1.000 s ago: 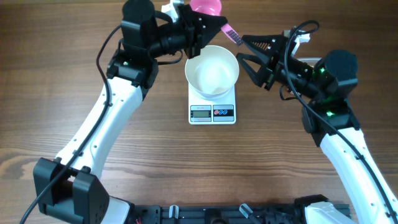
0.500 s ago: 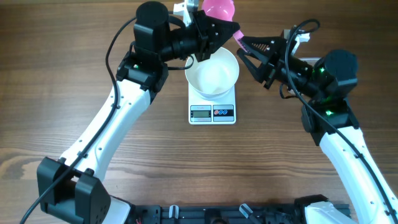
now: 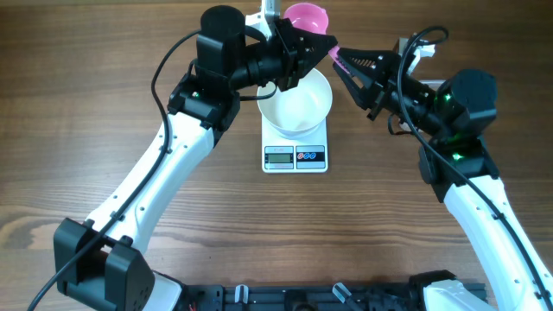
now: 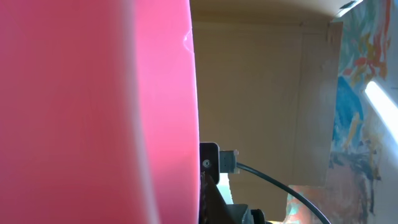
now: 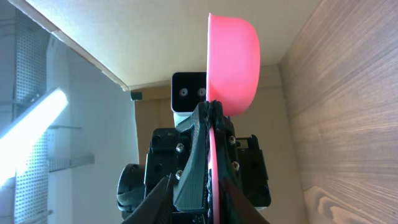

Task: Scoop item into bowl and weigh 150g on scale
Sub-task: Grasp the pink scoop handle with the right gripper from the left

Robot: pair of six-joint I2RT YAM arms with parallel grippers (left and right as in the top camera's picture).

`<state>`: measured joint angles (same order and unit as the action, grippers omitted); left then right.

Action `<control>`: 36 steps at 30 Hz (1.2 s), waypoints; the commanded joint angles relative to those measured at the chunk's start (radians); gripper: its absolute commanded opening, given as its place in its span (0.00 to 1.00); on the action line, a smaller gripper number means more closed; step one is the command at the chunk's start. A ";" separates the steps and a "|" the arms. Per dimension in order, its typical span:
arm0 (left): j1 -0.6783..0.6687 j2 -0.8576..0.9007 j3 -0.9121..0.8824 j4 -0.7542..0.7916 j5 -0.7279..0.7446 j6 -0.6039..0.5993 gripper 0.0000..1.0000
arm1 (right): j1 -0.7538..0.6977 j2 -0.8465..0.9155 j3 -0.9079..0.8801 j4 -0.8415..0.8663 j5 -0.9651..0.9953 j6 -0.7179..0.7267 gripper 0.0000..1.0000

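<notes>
A pink scoop (image 3: 307, 15) hangs above the table's far edge, behind the white bowl (image 3: 296, 102). My left gripper (image 3: 309, 41) is shut on its handle. The bowl stands on the white scale (image 3: 295, 156) and looks empty. My right gripper (image 3: 340, 59) reaches in from the right, its jaws narrowed on either side of the handle's end. In the right wrist view the scoop (image 5: 233, 68) stands on edge. A gap still shows there between one of my fingers (image 5: 165, 194) and the handle. The pink scoop (image 4: 93, 112) fills the left half of the left wrist view. The beans are out of view.
Bare wooden table lies on both sides of the scale and in front of it. Both arms meet over the far middle of the table, high above the bowl's back rim. A black cable loops off each wrist.
My left arm has carried the scoop to the right, toward the right gripper. The right jaws have narrowed around the handle's end.
</notes>
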<state>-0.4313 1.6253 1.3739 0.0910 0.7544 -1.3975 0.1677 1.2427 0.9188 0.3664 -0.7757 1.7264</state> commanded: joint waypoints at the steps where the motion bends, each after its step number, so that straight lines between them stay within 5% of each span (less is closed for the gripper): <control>1: -0.003 -0.019 0.016 0.002 -0.016 -0.026 0.04 | 0.004 0.011 0.016 0.007 0.025 -0.027 0.24; 8: -0.003 -0.019 0.016 0.002 -0.016 -0.035 0.04 | 0.004 0.010 0.016 0.007 0.029 -0.050 0.17; 36: -0.003 -0.019 0.016 0.002 0.034 -0.031 0.04 | 0.004 0.011 0.016 0.007 0.055 -0.059 0.17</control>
<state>-0.4313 1.6249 1.3739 0.0940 0.7559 -1.4349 0.1696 1.2438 0.9188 0.3641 -0.7643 1.6966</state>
